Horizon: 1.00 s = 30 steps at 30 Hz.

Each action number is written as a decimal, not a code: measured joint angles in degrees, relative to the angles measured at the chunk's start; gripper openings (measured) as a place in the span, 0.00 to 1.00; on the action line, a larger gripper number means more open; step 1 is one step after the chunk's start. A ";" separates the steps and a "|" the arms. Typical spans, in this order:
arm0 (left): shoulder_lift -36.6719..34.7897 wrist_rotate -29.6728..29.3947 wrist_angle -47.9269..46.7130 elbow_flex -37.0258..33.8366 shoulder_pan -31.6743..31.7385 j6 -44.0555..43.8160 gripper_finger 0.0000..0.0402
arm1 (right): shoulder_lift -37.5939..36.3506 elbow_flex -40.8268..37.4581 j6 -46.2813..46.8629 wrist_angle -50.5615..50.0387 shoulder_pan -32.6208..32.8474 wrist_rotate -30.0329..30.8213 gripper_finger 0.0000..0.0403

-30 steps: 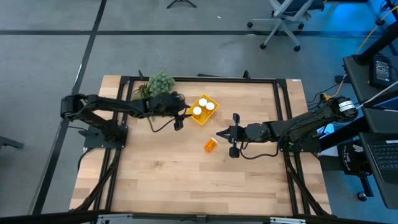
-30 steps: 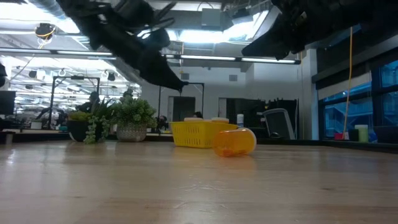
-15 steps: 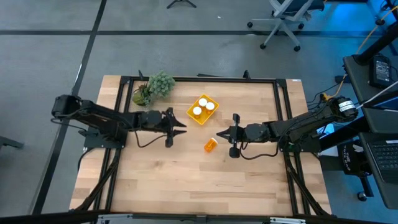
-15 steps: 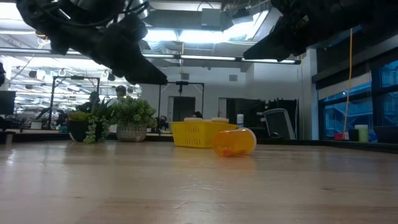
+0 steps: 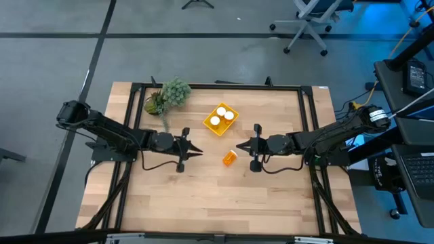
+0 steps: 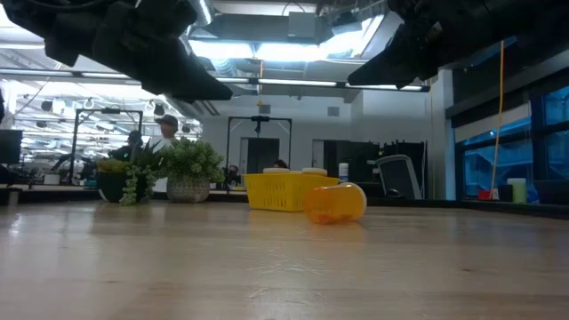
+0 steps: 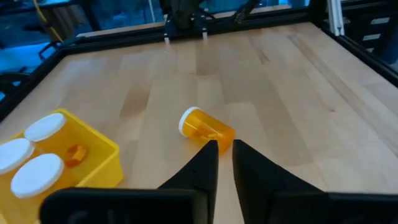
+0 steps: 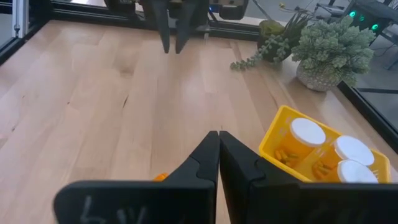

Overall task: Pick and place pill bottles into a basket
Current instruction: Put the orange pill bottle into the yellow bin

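One orange pill bottle point(image 5: 230, 158) lies on its side on the table, white cap point(image 7: 188, 119) on. The yellow basket point(image 5: 227, 126) stands just beyond it and holds three upright bottles with white caps point(image 7: 45, 126). My left gripper point(image 5: 198, 152) hovers to the left of the lying bottle and points at it. A narrow gap shows between its fingers point(image 7: 225, 146), with nothing in it. My right gripper point(image 5: 237, 147) hangs shut just to the right of the bottle, above the table point(image 8: 217, 134).
A green plant point(image 5: 169, 95) in a pot stands at the far left corner, left of the basket. A black frame point(image 5: 217, 86) runs around the table's edges. Bare wood fills the near half of the table point(image 5: 217, 203).
My left gripper has drawn back from the basket toward the table's near edge. It now sits level with the lying bottle. The bottle, the basket and my right gripper have stayed where they were.
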 joint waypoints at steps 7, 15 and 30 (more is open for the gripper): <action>0.14 -2.39 0.20 0.00 -2.49 -1.04 0.01 | 0.00 0.00 0.28 -2.91 0.00 0.00 0.04; 0.81 -3.57 0.85 0.00 -3.52 -3.00 0.00 | 0.00 0.00 0.39 -5.44 0.00 -0.55 0.04; 0.81 -3.57 1.08 0.00 -3.46 -4.06 0.02 | 0.24 0.00 3.08 -10.88 0.00 -6.93 0.29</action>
